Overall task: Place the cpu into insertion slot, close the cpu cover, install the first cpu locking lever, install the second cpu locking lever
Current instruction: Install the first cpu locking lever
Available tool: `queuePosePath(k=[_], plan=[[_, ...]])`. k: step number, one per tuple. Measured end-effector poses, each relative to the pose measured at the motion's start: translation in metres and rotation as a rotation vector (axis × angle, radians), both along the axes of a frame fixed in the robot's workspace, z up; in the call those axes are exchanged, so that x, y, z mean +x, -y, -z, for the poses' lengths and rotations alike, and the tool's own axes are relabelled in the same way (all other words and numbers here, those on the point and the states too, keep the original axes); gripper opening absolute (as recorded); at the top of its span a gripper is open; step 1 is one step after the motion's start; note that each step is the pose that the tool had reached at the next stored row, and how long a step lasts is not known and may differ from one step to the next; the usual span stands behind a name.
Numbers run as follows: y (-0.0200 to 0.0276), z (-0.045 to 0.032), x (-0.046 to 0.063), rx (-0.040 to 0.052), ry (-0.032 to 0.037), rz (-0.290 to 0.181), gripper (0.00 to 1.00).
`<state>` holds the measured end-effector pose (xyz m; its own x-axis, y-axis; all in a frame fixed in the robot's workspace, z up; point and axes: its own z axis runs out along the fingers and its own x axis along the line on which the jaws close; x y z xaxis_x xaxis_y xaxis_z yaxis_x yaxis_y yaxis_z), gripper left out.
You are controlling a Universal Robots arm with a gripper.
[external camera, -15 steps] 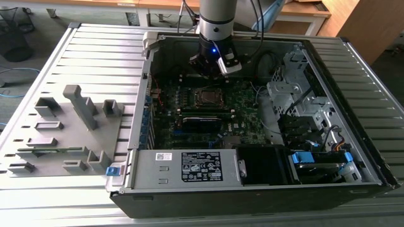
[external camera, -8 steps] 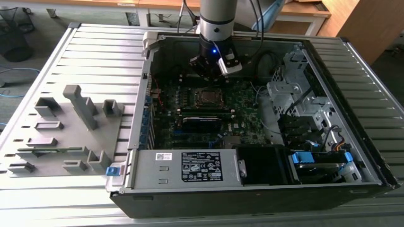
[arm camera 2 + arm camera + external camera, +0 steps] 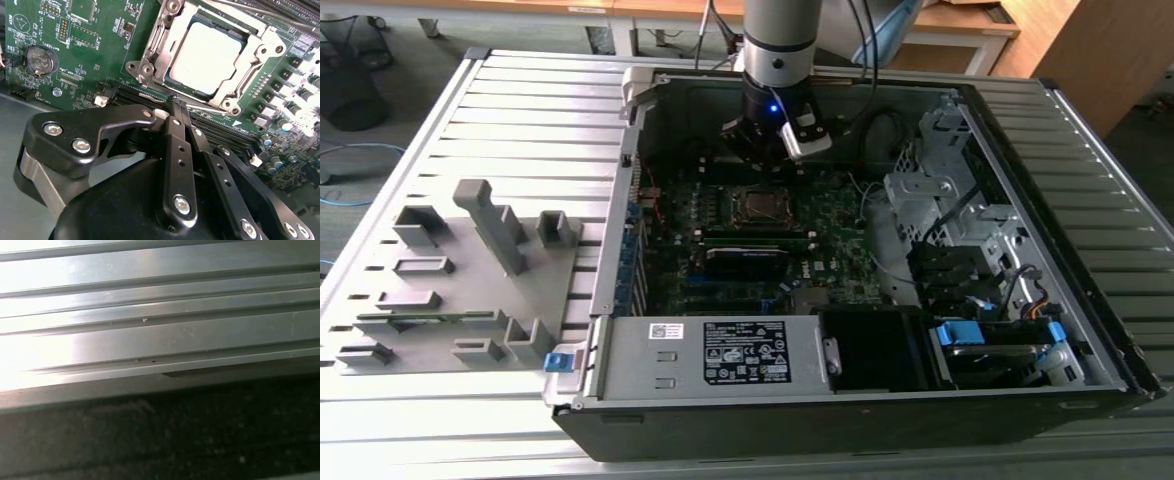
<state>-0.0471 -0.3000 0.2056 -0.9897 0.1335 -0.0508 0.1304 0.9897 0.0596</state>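
End effector [image 3: 179, 107] clenched: in the second wrist view the two black fingers [image 3: 176, 150] meet at their tips, nothing between them. Tips hover just short of the socket edge, over the green board [image 3: 100, 65]; contact with the board cannot be judged.

Directly ahead of the tips, just beyond: slot [image 3: 150, 50] with cpu [image 3: 207, 57] seated in it, pale metal top facing up. Cover [image 3: 250, 62] lies closed around the cpu, its window framing the chip. Judged: first two steps done.

A thin lever [image 3: 210, 111] runs along the near side of the socket, just past the fingertips, long axis crosswise to the fingers. Whether it is latched cannot be told.

Exterior view: end effector [image 3: 767, 160] sits low inside the open case [image 3: 1067, 300], socket [image 3: 758, 205] just beside it.
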Motion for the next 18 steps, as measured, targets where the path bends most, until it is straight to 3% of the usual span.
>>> queuePosePath(k=[10,18], plan=[[-0.0040,0.0002,0.0002,-0.0028,0.0001,0.036,0.11],[-0.0043,-0.0004,0.0002,-0.0034,-0.0001,0.038,0.11]])
